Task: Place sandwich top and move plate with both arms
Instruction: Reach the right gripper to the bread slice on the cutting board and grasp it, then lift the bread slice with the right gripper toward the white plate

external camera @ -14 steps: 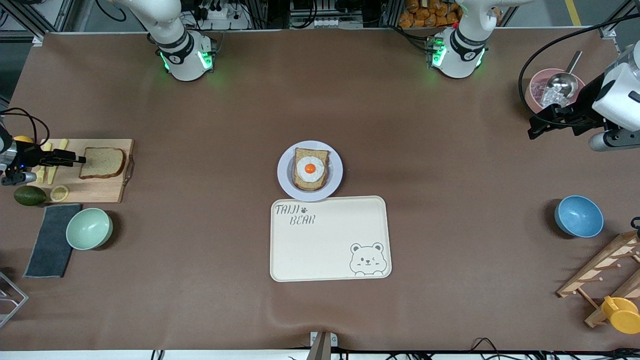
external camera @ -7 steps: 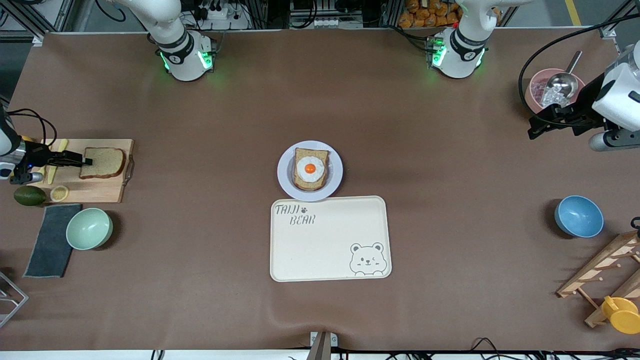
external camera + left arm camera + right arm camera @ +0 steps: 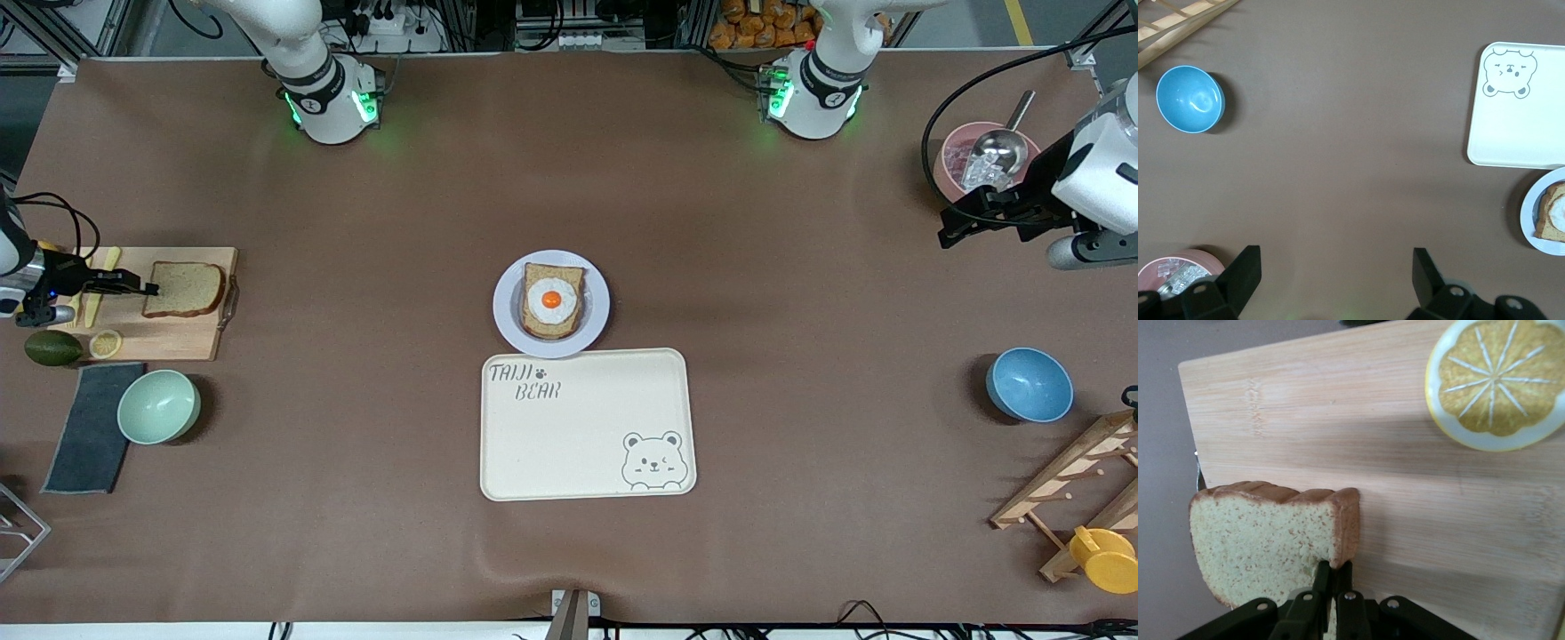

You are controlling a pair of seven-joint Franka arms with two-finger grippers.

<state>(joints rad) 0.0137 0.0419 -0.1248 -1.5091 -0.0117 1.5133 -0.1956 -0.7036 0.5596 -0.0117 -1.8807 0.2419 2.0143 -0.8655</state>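
Since a second ago the right gripper (image 3: 149,289) has slid in and pinched the crust of the brown wholemeal bread slice (image 3: 184,289), on the wooden cutting board (image 3: 191,342) at nine o'clock from the pale round plate (image 3: 597,307), ready for lifting. The left gripper (image 3: 951,229) waits at three o'clock, fully spread, holding nothing.

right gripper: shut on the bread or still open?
Shut on the plain brown bread slice: right gripper fingers pinch its crust edge on the wooden cutting board.

Cream tray (image 3: 587,444), blue bowl (image 3: 1029,384), green bowl (image 3: 158,406), cutting board (image 3: 169,333)
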